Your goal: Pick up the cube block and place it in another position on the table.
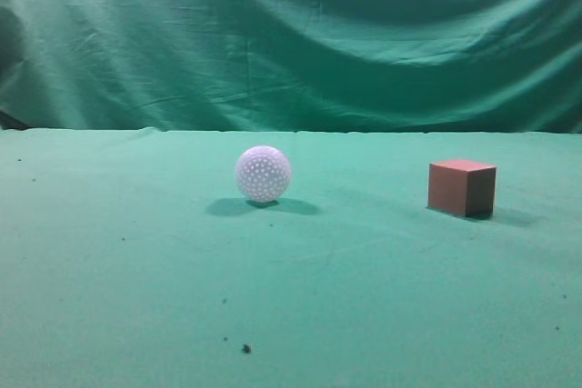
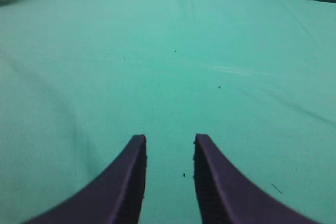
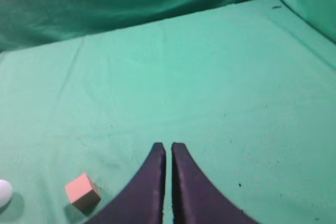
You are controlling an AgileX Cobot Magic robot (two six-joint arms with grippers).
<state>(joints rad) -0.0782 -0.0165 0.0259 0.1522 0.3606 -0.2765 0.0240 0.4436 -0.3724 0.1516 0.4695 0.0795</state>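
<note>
One cube block (image 1: 462, 187), one white ball (image 1: 264, 174), green table (image 1: 136, 252), left gripper (image 2: 169, 141) parted, right gripper (image 3: 168, 148) nearly closed, empty

One cube block (image 1: 462, 187), one ball (image 1: 263, 174)

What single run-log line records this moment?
cube block: untouched on table | white ball: left of it, apart | left pincer: open, empty | right pincer: shut, empty

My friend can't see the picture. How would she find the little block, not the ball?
Look at the wide table covered in green cloth in front of the wrinkled green curtain. Two small things sit on it, apart: a white dimpled ball near the middle and, to its right, the reddish-brown cube block. It is the only one with flat faces and corners.
</note>
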